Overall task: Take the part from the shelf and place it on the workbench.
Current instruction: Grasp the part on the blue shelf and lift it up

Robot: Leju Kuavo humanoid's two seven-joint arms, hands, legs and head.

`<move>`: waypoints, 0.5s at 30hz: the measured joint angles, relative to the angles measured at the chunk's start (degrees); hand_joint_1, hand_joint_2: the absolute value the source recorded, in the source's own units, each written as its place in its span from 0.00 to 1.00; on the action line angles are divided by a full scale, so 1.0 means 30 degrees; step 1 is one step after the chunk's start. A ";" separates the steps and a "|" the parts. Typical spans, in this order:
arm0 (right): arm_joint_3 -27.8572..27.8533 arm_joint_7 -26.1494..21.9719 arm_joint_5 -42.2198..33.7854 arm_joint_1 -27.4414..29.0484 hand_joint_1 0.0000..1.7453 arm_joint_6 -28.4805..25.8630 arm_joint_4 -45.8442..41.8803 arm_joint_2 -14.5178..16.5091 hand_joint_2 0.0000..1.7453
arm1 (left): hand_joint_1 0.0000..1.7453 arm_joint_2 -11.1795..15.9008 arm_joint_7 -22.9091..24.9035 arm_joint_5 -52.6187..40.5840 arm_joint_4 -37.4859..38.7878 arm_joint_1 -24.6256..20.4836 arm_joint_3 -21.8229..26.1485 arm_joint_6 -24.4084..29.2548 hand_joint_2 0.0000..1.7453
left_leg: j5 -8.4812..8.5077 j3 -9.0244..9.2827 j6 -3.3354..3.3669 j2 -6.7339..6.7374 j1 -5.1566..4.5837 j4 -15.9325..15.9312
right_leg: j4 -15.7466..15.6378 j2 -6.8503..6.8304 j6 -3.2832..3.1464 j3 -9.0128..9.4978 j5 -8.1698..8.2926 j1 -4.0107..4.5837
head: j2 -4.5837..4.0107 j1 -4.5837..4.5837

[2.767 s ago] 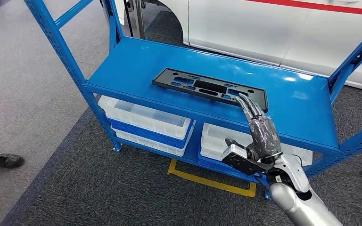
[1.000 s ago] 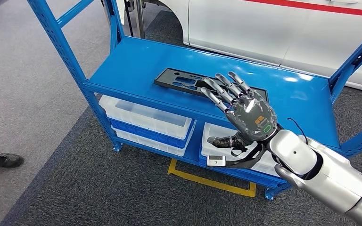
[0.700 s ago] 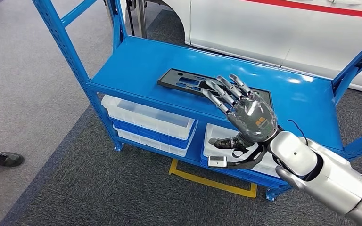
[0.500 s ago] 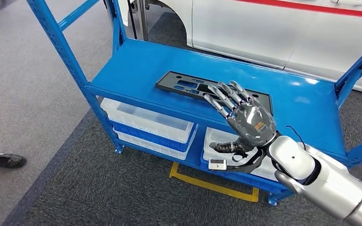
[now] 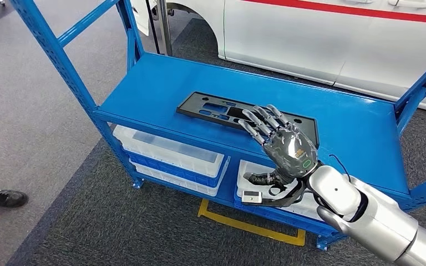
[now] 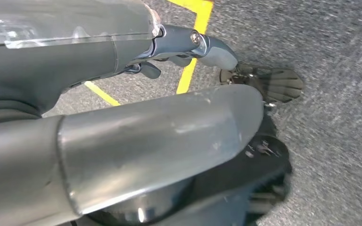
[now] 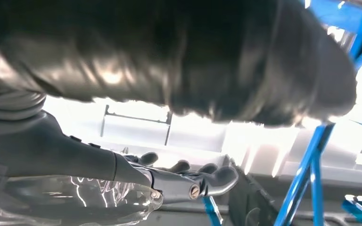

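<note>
The part [image 5: 211,108] is a long flat black plate with cut-outs, lying on the top board of the blue shelf [image 5: 155,83]. My right hand [image 5: 285,144] hovers over the plate's right half, back of the hand up, fingers spread and pointing along it. It holds nothing, and I cannot tell whether the fingertips touch the plate. In the right wrist view the thumb [image 7: 207,181] and fingers are extended beside a blue shelf post [image 7: 311,169]. My left hand [image 6: 193,47] hangs over the carpet and holds nothing.
White and blue bins [image 5: 166,152] sit on the lower shelf level. A white car [image 5: 338,39] stands right behind the shelf. Blue uprights rise at the shelf's ends. Yellow floor tape [image 5: 244,224] lies in front, and a person's shoe [image 5: 3,197] is at the left.
My right hand has turned from edge-on at the plate's right end to palm down with fingers spread over it, then sunk slightly. The camera has shifted a little.
</note>
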 joint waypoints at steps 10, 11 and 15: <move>-0.0322 0.0164 -0.0136 0.0560 0.00 0.0344 0.0701 0.0118 0.00 | 0.00 -0.0029 -0.0002 0.0195 0.0046 -0.0007 -0.0004 0.0022 0.00 | -0.0689 0.1024 0.0709 -0.0083 0.0060 -0.0705 | 0.5014 0.0023 0.0527 -0.3404 -0.1182 -0.0018 | 0.0002 0.0027; -0.0384 0.0184 -0.0206 0.0646 0.00 0.0437 0.0818 0.0133 0.00 | 0.00 -0.0035 0.0000 0.0224 0.0047 0.0016 -0.0002 0.0018 0.00 | -0.0841 0.1237 0.0698 -0.0109 0.0046 -0.0694 | 0.4342 0.0024 0.0479 -0.3340 -0.0355 -0.0013 | 0.0002 0.0027; -0.0799 0.0206 -0.0510 0.0738 0.00 0.0720 0.1300 0.0175 0.00 | 0.00 -0.0066 -0.0004 0.0317 0.0067 0.0017 0.0002 -0.0023 0.00 | -0.1423 0.1801 0.0440 -0.0188 -0.0050 -0.0629 | 0.0507 0.0030 0.0101 -0.2000 0.1816 0.0173 | 0.0002 0.0033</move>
